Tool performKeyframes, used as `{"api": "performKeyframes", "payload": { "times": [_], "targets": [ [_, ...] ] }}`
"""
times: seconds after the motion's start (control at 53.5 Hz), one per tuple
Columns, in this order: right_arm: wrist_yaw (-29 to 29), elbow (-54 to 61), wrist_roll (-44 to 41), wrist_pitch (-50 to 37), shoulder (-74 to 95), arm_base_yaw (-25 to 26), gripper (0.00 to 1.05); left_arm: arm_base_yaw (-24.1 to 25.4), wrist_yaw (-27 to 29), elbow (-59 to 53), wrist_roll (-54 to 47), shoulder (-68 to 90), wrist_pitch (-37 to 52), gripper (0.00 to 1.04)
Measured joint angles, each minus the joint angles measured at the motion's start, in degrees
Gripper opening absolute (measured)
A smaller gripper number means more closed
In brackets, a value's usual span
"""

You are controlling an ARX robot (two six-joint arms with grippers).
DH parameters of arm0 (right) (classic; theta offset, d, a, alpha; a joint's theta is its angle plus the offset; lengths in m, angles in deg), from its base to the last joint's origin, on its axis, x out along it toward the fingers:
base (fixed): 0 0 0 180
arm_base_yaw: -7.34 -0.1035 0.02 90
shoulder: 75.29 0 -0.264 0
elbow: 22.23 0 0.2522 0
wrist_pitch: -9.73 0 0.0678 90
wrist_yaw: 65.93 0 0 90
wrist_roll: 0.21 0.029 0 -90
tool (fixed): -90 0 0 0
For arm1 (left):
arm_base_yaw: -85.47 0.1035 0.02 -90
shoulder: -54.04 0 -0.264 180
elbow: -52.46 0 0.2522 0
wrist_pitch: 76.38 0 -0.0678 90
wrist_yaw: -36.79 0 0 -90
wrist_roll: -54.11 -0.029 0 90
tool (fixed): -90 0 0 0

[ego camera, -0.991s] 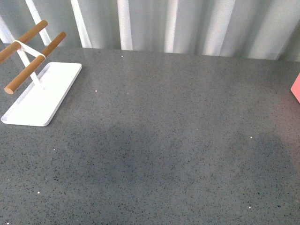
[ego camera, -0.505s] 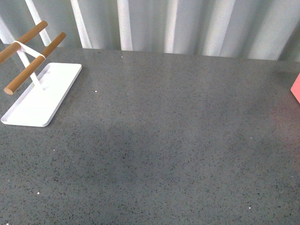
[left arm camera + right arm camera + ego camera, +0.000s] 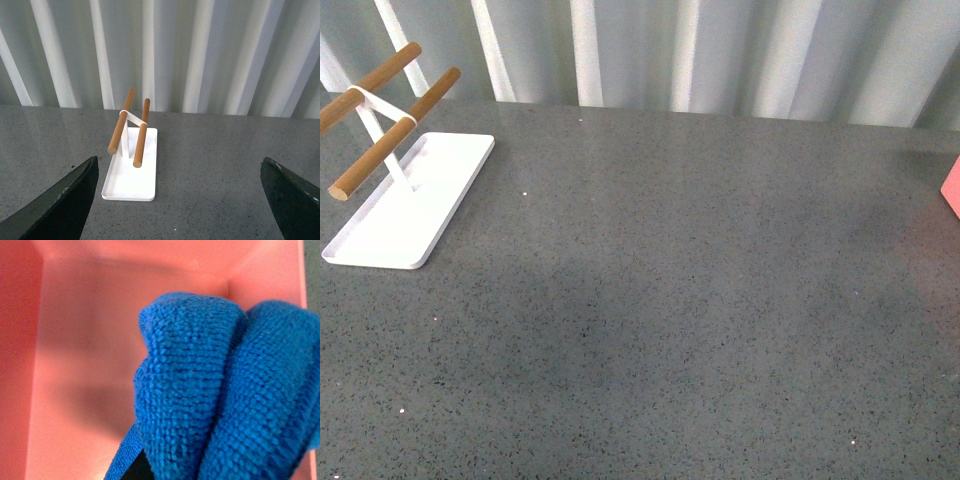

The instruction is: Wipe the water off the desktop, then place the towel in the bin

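The towel [image 3: 220,390], a bright blue microfibre cloth, hangs bunched in thick folds and fills most of the right wrist view. My right gripper is shut on it and hidden behind it, apart from a dark sliver [image 3: 139,471]. Directly under the towel lies the inside of the pink bin [image 3: 95,355]. In the front view only the bin's corner [image 3: 952,188] shows, at the right edge. The desktop [image 3: 700,300] is speckled dark grey, and I see no water on it. My left gripper [image 3: 177,210] hovers open over the desktop [image 3: 210,175], its dark fingers [image 3: 60,200] far apart.
A white tray [image 3: 410,200] carrying two wooden bars [image 3: 390,130] on a white stand sits at the far left of the desktop. The left wrist view shows this rack [image 3: 131,150] ahead of the gripper. A corrugated grey wall [image 3: 720,50] runs behind the desktop.
A dim shadow at the right side of the desktop has faded out of the front view. The rack and the bin corner have not moved.
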Motion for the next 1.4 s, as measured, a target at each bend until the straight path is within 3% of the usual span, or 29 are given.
{"api": "performKeyframes", "payload": {
  "times": [0.224, 0.43, 0.804, 1.085, 1.272, 1.402],
  "targets": [
    [-1.01, 0.0, 0.02, 0.28, 0.31, 0.07, 0.69, 0.0, 0.0, 0.0, -0.02, -0.02, 0.0, 0.98],
    [0.07, -0.07, 1.16, 1.97, 0.26, 0.11, 1.0, 0.0, -0.02, 0.0, -0.02, -0.02, 0.0, 0.98],
    [7.15, -5.4, 15.56, 11.78, 0.26, 0.55, 0.98, 0.0, 0.0, 0.0, -0.02, -0.02, 0.0, 0.98],
    [8.59, -5.53, 17.46, 11.43, -2.86, 0.55, 0.98, 0.0, 0.0, 0.0, -0.02, -0.02, 0.0, 0.98],
    [11.1, -4.39, 15.1, 6.93, -15.39, -4.02, 0.98, 0.0, 0.0, 0.0, -0.02, -0.02, 0.0, 0.98],
    [19.91, 2.03, 12.57, 4.7, -29.66, -9.55, 0.98, 0.0, 0.0, 0.0, -0.02, -0.02, 0.0, 0.98]
  ]
}}
